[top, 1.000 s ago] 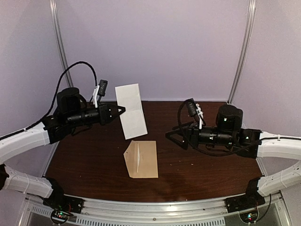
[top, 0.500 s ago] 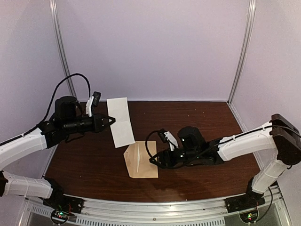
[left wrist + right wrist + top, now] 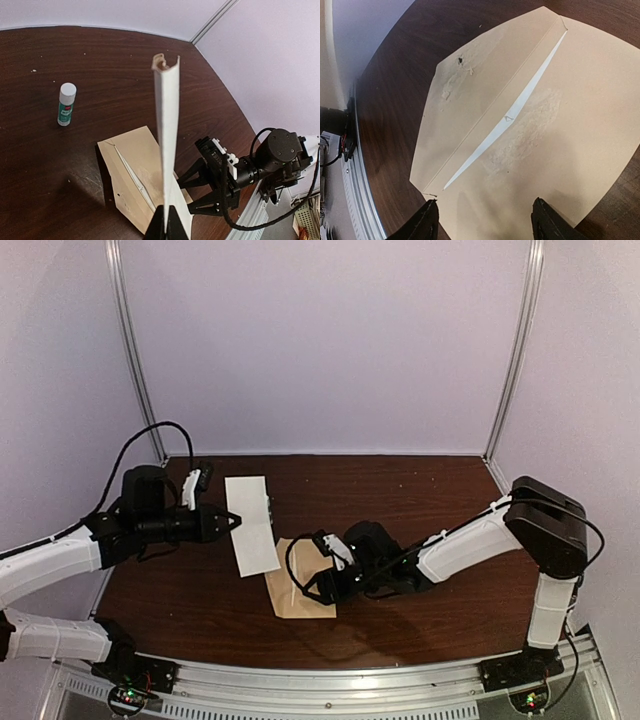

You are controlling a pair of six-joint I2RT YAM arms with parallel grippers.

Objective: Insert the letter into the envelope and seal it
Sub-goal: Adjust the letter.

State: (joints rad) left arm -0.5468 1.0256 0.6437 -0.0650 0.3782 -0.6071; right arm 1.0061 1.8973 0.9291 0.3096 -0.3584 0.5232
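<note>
Right gripper [image 3: 308, 585] has swung in from the table's right side and now sits low over the envelope [image 3: 290, 598]. Left gripper [image 3: 232, 523] has brought the letter [image 3: 252, 527] nearer. Dark wood-grain table [image 3: 420, 490], pale lilac walls [image 3: 330, 340].

Left wrist view: jaws pinched on the letter's lower edge. Sheet stands upright, edge-on, top curled. Glue stick [image 3: 66, 103] lies well apart.

Right wrist view: fingers [image 3: 427, 222] spread above the flat tan envelope. Pointed flap open, scuffed matte patches.

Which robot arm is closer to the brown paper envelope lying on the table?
Right. The right end effector is directly over the flat tan kraft paper envelope, open. The left end effector is off to its left, raised, shut on the pale cream paper letter.
</note>
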